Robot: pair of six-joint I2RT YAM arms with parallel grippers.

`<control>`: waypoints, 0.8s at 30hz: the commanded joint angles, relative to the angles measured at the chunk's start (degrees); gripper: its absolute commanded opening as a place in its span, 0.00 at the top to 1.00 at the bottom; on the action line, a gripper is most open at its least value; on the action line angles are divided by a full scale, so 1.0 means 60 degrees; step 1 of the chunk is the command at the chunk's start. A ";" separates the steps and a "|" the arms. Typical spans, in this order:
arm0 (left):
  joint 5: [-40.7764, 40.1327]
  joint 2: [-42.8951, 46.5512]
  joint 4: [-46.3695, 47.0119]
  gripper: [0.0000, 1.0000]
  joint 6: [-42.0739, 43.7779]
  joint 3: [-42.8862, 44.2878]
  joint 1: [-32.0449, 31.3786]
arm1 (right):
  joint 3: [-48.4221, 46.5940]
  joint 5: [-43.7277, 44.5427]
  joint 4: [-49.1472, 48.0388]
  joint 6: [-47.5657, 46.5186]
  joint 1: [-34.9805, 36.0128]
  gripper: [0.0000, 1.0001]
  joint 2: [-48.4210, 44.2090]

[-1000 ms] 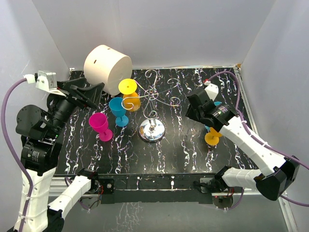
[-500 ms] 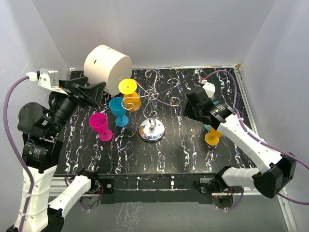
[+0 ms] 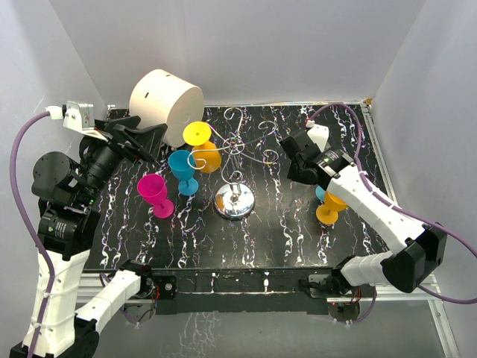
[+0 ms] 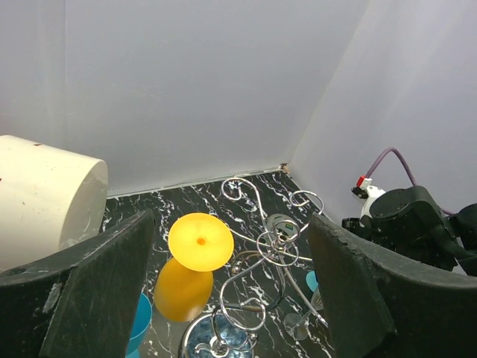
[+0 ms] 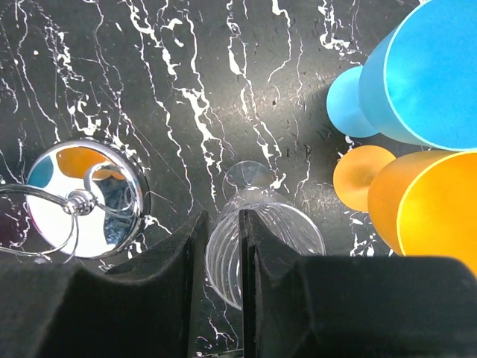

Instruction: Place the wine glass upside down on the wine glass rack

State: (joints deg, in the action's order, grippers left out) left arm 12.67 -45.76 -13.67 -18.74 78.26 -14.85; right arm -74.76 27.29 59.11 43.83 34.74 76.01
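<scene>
Your right gripper point(image 5: 223, 224) has its fingers nearly together, with one wall of the clear wine glass point(image 5: 283, 220) in the slit between them as they close. The fingers are at the rim, with the mouth toward the wrist camera and the foot farther down. That view does not show whether the foot touches the tabletop point(image 3: 276, 239), and the finger pads hide the near part of the bowl. From above, the wine glass is all but lost under the right gripper. It is over the right half of the tabletop, between the base of the rack point(image 3: 234, 201) and two glasses near the right edge. Those two, the right-hand blue glass point(image 5: 417, 74) and the orange glass point(image 5: 425, 216), are cut off by the frame in the wrist view. From above, the right arm point(image 3: 373, 205) covers most of the blue one.

Your left gripper point(image 4: 229, 222) stands wide apart and holds nothing. It is raised over the far left corner and faces the rack.

The rack stands near the middle of the tabletop. A yellow glass point(image 3: 201, 149) hangs upside down on its left side, and the thin wire curls are hard to trace against the veined surface. The left-hand blue glass point(image 3: 181, 168) and a pink glass point(image 3: 154, 194) stand upright left of the base. A cream cylinder point(image 3: 165, 97) is at the far left corner. The tabletop is black with white veins, and plain white walls point(image 3: 283, 45) close it in.
</scene>
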 commanded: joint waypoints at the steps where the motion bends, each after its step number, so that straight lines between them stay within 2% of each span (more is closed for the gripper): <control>1: 0.0218 -0.0018 0.0358 0.18 -0.0099 0.0206 -0.0037 | -0.0670 0.0514 0.0231 -0.0055 -0.0033 0.79 -0.0273; 14: 0.0352 -0.0019 0.0408 0.18 -0.0156 0.0115 -0.0039 | -0.0823 0.0582 0.0420 -0.0097 -0.0033 1.00 -0.0269; 20: 0.1447 -0.0115 0.0823 0.17 -0.0431 0.0008 -0.0044 | -0.1034 0.1123 0.0341 0.0104 -0.0033 1.00 -0.0823; 24: 0.2324 -0.0273 0.1627 0.17 -0.1731 -0.0263 -0.0044 | -0.0905 0.1653 -0.0001 0.0380 -0.0034 1.00 -0.1659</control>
State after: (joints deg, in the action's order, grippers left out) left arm 19.51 -46.46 -10.28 -21.96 77.89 -14.85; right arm -77.58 31.46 62.08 43.97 34.74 72.36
